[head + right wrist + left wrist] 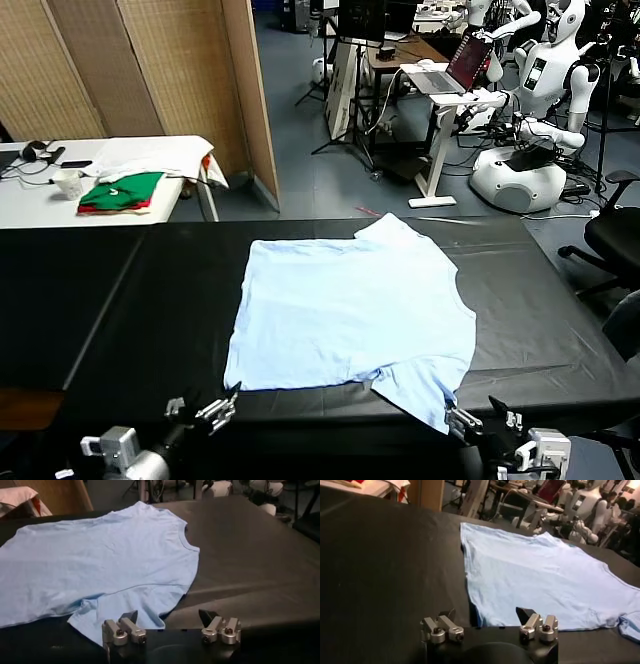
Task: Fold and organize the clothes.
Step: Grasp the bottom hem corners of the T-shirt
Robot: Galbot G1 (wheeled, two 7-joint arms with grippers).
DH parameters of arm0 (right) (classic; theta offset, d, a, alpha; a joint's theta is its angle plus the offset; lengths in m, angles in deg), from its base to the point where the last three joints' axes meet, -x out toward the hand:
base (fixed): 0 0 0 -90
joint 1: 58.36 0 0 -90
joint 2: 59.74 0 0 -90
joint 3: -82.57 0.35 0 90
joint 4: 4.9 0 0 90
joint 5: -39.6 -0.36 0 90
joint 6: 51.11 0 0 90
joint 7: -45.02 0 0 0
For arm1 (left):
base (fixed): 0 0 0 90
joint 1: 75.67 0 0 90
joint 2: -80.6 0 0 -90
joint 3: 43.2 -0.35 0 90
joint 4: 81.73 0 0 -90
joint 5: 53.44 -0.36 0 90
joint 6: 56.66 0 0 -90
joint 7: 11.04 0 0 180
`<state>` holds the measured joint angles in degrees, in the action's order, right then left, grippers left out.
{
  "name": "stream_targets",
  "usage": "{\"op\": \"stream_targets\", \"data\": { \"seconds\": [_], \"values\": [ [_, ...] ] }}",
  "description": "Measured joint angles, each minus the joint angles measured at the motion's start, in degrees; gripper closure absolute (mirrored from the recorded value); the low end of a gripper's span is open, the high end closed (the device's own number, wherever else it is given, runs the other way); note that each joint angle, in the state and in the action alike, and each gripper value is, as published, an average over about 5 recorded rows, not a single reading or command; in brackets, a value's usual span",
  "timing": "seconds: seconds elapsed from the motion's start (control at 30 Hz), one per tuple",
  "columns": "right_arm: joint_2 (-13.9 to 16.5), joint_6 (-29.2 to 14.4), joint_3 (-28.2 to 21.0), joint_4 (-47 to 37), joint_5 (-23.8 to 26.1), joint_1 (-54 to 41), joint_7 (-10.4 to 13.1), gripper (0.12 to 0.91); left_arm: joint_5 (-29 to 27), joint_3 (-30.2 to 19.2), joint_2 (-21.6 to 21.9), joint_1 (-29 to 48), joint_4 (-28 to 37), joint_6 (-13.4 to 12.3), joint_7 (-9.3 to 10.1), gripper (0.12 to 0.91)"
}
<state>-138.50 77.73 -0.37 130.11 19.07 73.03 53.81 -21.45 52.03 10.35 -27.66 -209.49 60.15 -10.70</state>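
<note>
The clothes, a pale light-blue short-sleeved T-shirt (350, 310), lie spread flat on the black table (140, 300), plain side up, one sleeve at the far edge and one hanging toward the near edge. My left gripper (218, 412) is open at the near edge, just off the shirt's near left corner (477, 615). Over at the near right, my right gripper (478, 418) is open beside the near sleeve (125, 607). Neither holds anything.
A white side table (30, 200) at the far left carries folded green-and-red garments (122, 192) and a white cloth (160, 155). Wooden screens stand behind it. Beyond the table are a desk with a laptop (455, 70) and white robots (535, 110); a chair (610, 235) stands at the right.
</note>
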Motion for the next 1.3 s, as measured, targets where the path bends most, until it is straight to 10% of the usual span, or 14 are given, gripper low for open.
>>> {"op": "stream_targets", "data": {
  "seconds": [0.27, 0.7, 1.3],
  "values": [
    [0.01, -0.67, -0.98, -2.41, 0.45, -1.2, -0.38, 0.196, -1.89, -1.37, -0.91, 1.57, 1.14, -0.15, 0.39, 0.151],
    [-0.15, -1.48, -1.89, -4.02, 0.48, -1.0, -0.9, 0.853, -3.56, -1.97, -1.27, 1.83, 2.38, -0.44, 1.42, 0.863],
    [0.84, 2.06, -4.01, 3.16, 0.81, 4.48, -0.57, 0.885, -5.79, 2.53, -0.86, -5.65, -3.4, -0.78, 3.4, 0.884]
  ]
}}
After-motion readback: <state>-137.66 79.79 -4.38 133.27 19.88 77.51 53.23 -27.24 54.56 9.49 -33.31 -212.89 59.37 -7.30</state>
